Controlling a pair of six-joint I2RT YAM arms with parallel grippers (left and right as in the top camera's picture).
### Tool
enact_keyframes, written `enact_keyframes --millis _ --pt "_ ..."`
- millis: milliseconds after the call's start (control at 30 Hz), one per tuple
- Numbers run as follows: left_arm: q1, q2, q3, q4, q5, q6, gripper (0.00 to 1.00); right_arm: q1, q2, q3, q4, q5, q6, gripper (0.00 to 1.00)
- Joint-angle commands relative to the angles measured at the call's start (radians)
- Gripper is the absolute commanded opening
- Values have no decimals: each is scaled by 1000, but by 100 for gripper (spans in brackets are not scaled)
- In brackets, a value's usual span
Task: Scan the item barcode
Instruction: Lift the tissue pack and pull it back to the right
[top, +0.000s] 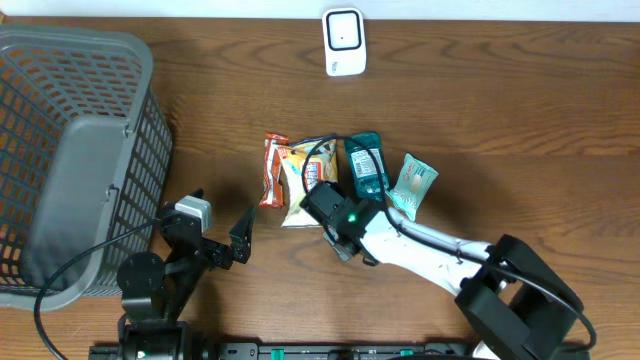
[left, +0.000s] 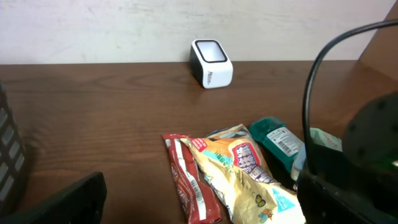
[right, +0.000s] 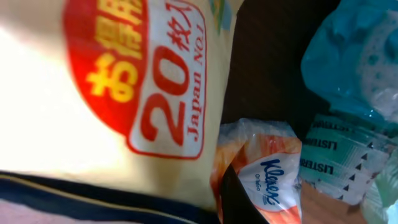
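Several packaged items lie in a row mid-table: a red packet (top: 272, 170) (left: 186, 183), a cream snack bag (top: 300, 185) (left: 249, 186) (right: 93, 93), a teal Listerine bottle (top: 365, 165) (left: 280, 142) (right: 348, 149) and a pale green packet (top: 413, 185). An orange Kleenex pack (right: 270, 180) lies beside the bag. The white scanner (top: 344, 41) (left: 211, 62) stands at the far edge. My right gripper (top: 323, 205) (right: 221, 208) is shut on the Kleenex pack; one dark finger (right: 239, 202) shows between bag and Kleenex pack. My left gripper (top: 218, 218) (left: 202, 214) is open and empty, left of the items.
A grey mesh basket (top: 130, 60) fills the left side of the table. A black cable (top: 325, 145) (left: 311, 93) arcs over the items. Bare wood lies between the items and the scanner.
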Motion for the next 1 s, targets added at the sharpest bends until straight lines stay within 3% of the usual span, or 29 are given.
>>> enact_keyframes --millis 0,133,200,300,400,533,700,967 --pt "2 -4 13 1 9 6 98 -25 20 74 -101 -151 100 1" --pt "2 -4 13 2 9 6 98 -90 -61 245 -320 -190 275 1" --pt "2 -4 13 1 9 6 98 -147 -121 307 -405 -233 452 1" --pt "2 -4 13 2 9 6 98 -207 -198 315 -399 -295 577 2" --pt "2 -4 13 2 9 6 98 -245 -258 315 -417 -352 802 1" --pt "2 -4 13 1 9 6 98 -278 -308 315 -439 -544 1024 1" --pt "2 -4 13 1 9 6 98 -348 -311 312 -496 -776 1097 1" --pt "2 -4 13 1 9 6 98 -433 -311 307 -615 -875 1019 1"
